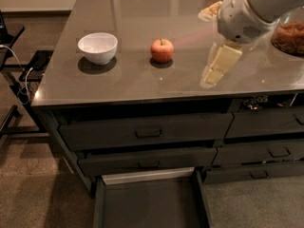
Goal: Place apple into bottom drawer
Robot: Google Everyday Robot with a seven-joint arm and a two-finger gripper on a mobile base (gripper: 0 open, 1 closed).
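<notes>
The apple (162,50), small and red with orange patches, sits on the grey countertop (142,87) near its middle. My gripper (212,75) hangs from the white arm (247,13) over the counter, to the right of the apple and a little nearer the front edge, apart from it and holding nothing that I can see. The bottom drawer (147,205) is pulled open below the counter front, with a flat dark inside and a pale strip (147,175) at its back.
A white bowl (97,47) stands left of the apple. A glass jar of brown snacks (289,34) is at the right edge. Closed dark drawers (147,132) with handles are above the open one. Cables and a black stand (21,75) are at the left.
</notes>
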